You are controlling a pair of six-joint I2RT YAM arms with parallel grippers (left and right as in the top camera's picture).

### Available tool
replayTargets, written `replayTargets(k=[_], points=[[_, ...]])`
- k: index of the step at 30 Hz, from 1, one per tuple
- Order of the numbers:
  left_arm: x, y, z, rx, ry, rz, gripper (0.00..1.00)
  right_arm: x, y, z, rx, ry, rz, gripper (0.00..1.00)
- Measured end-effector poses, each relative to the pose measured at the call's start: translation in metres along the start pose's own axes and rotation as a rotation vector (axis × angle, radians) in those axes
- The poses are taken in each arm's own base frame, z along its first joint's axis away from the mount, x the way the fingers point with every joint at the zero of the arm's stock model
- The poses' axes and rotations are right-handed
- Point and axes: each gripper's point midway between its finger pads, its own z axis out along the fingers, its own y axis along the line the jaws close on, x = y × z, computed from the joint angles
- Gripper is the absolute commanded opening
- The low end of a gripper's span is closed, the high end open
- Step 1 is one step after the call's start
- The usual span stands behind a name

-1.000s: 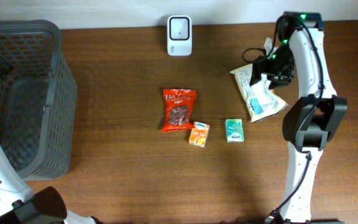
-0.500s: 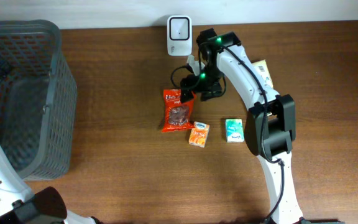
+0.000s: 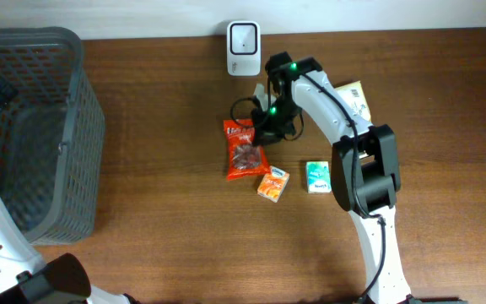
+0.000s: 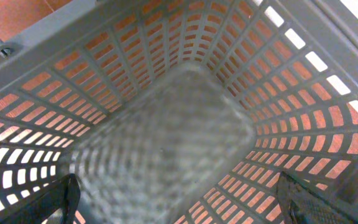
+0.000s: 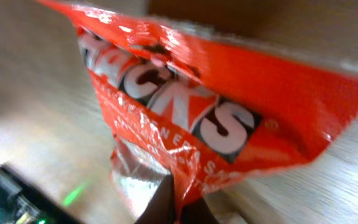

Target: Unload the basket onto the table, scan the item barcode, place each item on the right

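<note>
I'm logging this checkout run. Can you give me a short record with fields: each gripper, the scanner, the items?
right gripper: shut on the red snack bag, at its right-hand edge
left gripper: open, holding nothing, over the grey basket
scanner: white, at the table's far edge; bag not yet presented
other items: orange tissue pack, green tissue pack, white pouch partly hidden by the right arm
</note>
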Motion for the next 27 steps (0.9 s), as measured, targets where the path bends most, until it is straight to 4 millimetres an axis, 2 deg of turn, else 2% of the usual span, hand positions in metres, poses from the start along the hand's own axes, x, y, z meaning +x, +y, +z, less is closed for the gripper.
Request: replayTargets(k=[5, 8, 10, 12, 14, 16, 18, 19, 21, 22, 23, 24, 25, 27], points=[[0.000, 0.000, 0.000, 0.000, 0.000, 0.000, 0.99, -0.020, -0.037, -0.093, 0.478, -0.194, 0.069, 0.04], [0.000, 0.000, 0.000, 0.000, 0.000, 0.000, 0.99, -0.020, -0.059, -0.122, 0.763, -0.272, 0.107, 0.04], [0.000, 0.000, 0.000, 0.000, 0.000, 0.000, 0.99, -0.023, -0.057, -0.129, 0.858, -0.313, 0.098, 0.04], [0.000, 0.000, 0.000, 0.000, 0.000, 0.000, 0.99, -0.026, -0.051, -0.128, 0.898, -0.350, 0.096, 0.04], [0.000, 0.000, 0.000, 0.000, -0.001, 0.000, 0.99, -0.033, -0.047, -0.116, 0.920, -0.380, 0.083, 0.04], [0.000, 0.000, 0.000, 0.000, 0.000, 0.000, 0.99, -0.037, -0.051, -0.094, 0.930, -0.380, 0.076, 0.04], [0.000, 0.000, 0.000, 0.000, 0.000, 0.000, 0.99, -0.028, -0.059, -0.067, 0.938, -0.316, 0.067, 0.08], [0.000, 0.000, 0.000, 0.000, 0.000, 0.000, 0.99, -0.024, -0.060, -0.062, 0.937, -0.296, 0.062, 0.24], [0.000, 0.000, 0.000, 0.000, 0.000, 0.000, 0.99, -0.017, -0.055, -0.054, 0.929, -0.262, 0.052, 0.40], [0.000, 0.000, 0.000, 0.000, 0.000, 0.000, 0.99, -0.012, -0.054, -0.053, 0.926, -0.241, 0.054, 0.53], [0.000, 0.000, 0.000, 0.000, 0.000, 0.000, 0.99, -0.008, -0.052, -0.053, 0.923, -0.224, 0.046, 0.56], [0.000, 0.000, 0.000, 0.000, 0.000, 0.000, 0.99, -0.006, -0.050, -0.056, 0.918, -0.218, 0.049, 0.35], [0.000, 0.000, 0.000, 0.000, 0.000, 0.000, 0.99, -0.007, -0.048, -0.060, 0.915, -0.222, 0.051, 0.06], [0.000, 0.000, 0.000, 0.000, 0.000, 0.000, 0.99, -0.010, -0.049, -0.066, 0.894, -0.245, 0.084, 0.04]])
